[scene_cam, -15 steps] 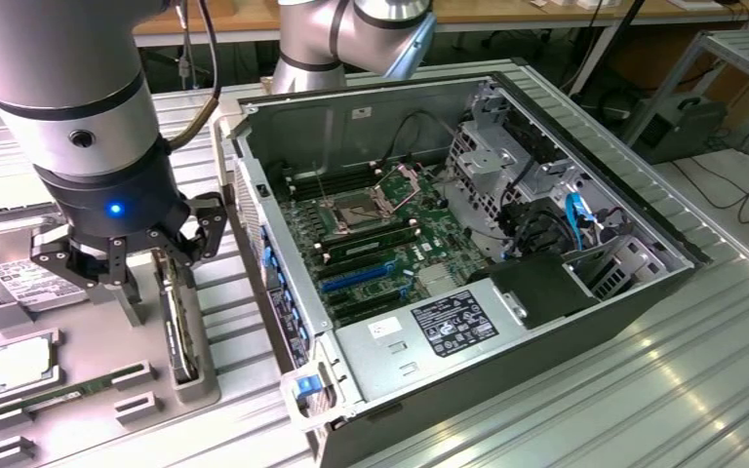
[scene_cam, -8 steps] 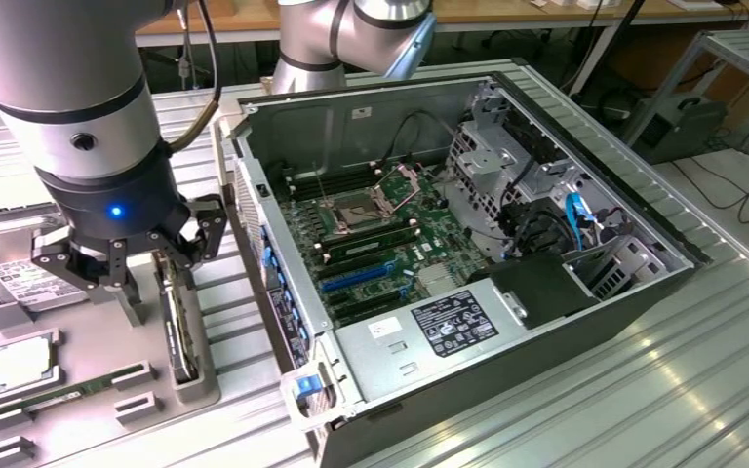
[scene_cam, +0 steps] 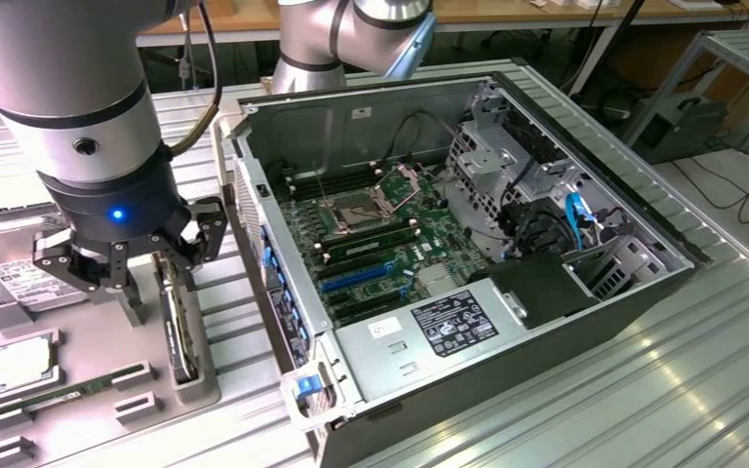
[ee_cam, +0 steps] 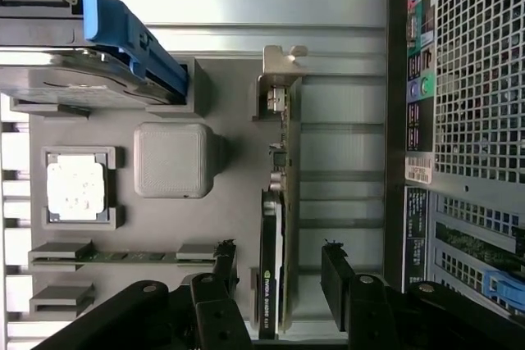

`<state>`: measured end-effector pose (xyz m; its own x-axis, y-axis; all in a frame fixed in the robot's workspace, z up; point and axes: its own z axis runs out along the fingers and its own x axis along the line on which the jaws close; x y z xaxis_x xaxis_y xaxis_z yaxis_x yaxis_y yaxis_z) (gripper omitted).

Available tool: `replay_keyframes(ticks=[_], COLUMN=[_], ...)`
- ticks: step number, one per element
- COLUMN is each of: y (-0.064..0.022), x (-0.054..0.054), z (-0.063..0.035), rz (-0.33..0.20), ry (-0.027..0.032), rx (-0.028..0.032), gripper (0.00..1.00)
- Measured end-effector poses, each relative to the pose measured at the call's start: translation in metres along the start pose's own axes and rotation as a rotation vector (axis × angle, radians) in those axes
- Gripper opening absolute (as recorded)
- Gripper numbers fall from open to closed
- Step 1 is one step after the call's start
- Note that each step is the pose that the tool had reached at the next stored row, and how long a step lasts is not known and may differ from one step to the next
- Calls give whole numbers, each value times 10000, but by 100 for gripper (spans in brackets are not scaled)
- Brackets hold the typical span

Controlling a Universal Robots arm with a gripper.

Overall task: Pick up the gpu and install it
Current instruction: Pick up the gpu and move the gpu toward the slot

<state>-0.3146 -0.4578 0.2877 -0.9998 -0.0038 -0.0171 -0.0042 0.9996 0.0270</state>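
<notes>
The claw (scene_cam: 153,297) hangs wide open over the gpu (ee_cam: 272,284), which stands on edge in the gray tray (scene_cam: 93,339), at nine o'clock from the computer (scene_cam: 544,409) in the exterior view, so it should go straight down, keeping the gpu in the middle, and squeeze softly.

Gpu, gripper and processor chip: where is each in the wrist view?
gpu (ee_cam: 271,276): wrist view, on its black cooler shroud.
gripper (ee_cam: 279,247): wrist view, midway between the open fingertips.
processor chip (ee_cam: 75,190): wrist view, middle of its silver lid.
</notes>
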Motion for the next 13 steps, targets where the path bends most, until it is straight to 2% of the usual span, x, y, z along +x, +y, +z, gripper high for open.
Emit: replay_keyframes(ticks=[13], y=[-4], x=[3], z=[166], rz=[8], ry=[-1], rx=[-1], gripper=[54])
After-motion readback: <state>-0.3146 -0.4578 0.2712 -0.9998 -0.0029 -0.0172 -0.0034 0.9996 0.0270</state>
